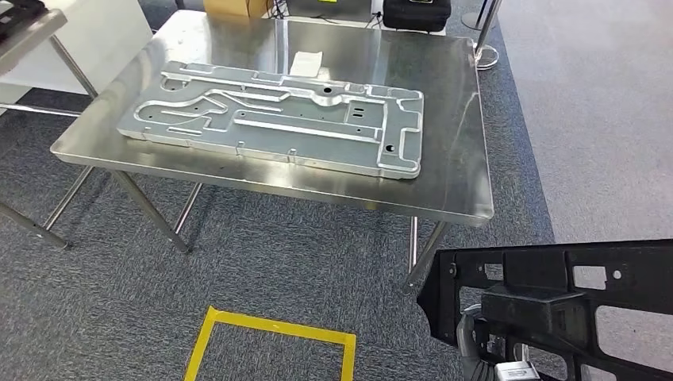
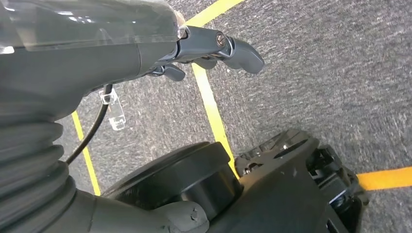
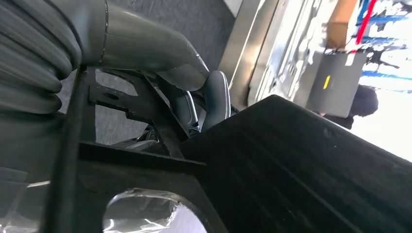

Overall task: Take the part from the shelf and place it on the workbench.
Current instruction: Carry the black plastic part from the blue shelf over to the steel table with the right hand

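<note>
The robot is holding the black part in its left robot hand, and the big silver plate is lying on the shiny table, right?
Not quite. The head view shows the black part in the right robot hand, not the left. The big silver plate does lie on the shiny table.

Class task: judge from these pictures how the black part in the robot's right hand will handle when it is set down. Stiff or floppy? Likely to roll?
The black part is probably stiff: it holds its shape from the right hand. Its cut-outs suggest it is light. Flat and angular, it should not roll.
</note>
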Robot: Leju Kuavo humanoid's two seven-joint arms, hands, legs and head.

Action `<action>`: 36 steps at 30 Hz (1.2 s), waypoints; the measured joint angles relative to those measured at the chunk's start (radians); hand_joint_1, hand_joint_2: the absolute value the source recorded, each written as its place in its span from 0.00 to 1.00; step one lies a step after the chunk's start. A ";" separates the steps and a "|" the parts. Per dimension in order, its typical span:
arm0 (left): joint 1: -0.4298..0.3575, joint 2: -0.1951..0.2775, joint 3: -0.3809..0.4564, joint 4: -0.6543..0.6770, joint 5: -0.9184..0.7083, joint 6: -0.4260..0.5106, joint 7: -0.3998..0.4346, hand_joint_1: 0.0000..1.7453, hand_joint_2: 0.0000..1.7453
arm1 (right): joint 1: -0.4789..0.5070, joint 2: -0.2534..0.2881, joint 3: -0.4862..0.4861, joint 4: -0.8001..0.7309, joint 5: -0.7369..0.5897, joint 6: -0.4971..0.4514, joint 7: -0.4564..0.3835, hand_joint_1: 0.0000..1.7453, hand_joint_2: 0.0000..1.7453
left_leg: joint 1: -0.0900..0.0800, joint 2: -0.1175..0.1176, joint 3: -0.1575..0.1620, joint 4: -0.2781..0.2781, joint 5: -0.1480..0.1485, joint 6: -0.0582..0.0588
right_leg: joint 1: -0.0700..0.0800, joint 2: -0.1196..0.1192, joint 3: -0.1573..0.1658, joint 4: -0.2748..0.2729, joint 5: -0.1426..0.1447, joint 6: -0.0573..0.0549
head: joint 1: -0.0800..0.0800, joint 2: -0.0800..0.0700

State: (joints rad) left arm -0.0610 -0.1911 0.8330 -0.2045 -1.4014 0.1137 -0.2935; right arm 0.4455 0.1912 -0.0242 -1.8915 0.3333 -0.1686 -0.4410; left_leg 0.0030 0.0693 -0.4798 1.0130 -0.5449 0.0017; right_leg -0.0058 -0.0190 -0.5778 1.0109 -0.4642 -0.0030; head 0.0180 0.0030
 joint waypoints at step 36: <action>-0.010 -0.001 0.186 0.000 0.213 -0.104 0.113 0.00 1.00 | -0.033 -0.004 0.047 0.054 0.032 -0.065 0.064 1.00 1.00 | 0.005 -0.053 -0.021 -0.009 0.028 0.019 | -0.006 0.017 -0.001 0.005 -0.002 0.022 | 0.004 0.000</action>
State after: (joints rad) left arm -0.0710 -0.1923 1.0189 -0.2045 -1.1880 0.0095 -0.1800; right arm 0.4128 0.1875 0.0226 -1.8376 0.3654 -0.2340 -0.3772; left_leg 0.0078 0.0159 -0.5009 1.0042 -0.5170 0.0206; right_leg -0.0115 -0.0022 -0.5787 1.0155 -0.4660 0.0188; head 0.0217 0.0029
